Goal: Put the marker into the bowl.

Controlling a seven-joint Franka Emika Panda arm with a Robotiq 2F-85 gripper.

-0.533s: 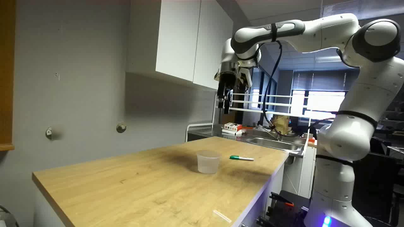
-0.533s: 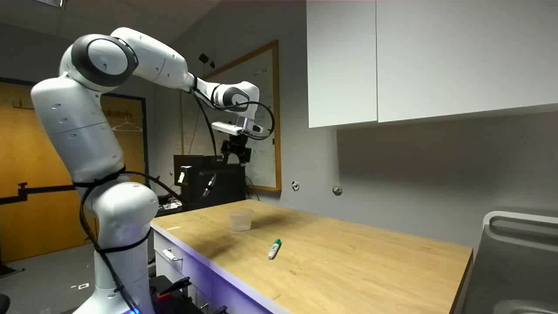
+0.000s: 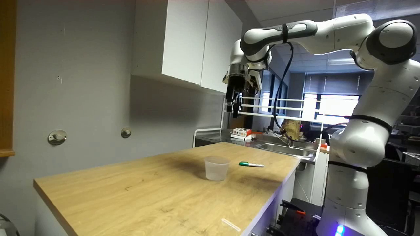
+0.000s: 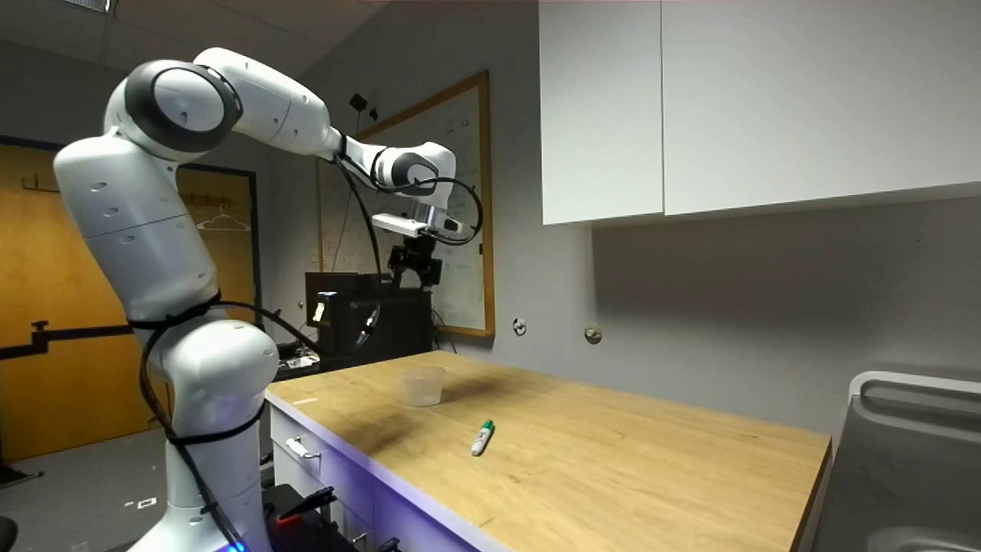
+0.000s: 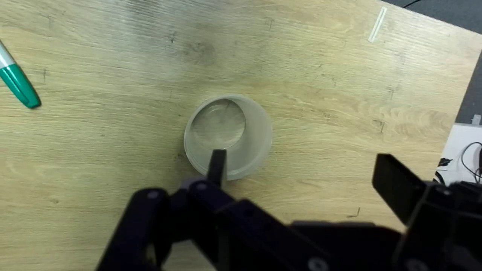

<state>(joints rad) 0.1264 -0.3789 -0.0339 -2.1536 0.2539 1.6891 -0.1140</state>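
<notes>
The marker, white with a green cap, lies on the wooden tabletop in both exterior views [image 3: 251, 164] [image 4: 483, 438]. Its capped end shows at the left edge of the wrist view [image 5: 19, 84]; the rest is cut off there. The translucent whitish bowl stands upright near it in both exterior views [image 3: 216, 170] [image 4: 421, 387] and in the middle of the wrist view [image 5: 258, 139]. I see nothing inside the bowl. My gripper [image 3: 233, 113] hangs well above the table, fingers pointing down. In the wrist view my gripper [image 5: 302, 160] is open and empty; one finger hides part of the bowl's rim.
The wooden tabletop [image 3: 137, 193] ends at a wall. A white wall cabinet [image 3: 197, 42] hangs above the table's far side. A thin white strip [image 3: 231, 225] lies near the table's edge. A white rail [image 3: 210, 130] and a metal sink [image 3: 285, 149] are beyond the table's end.
</notes>
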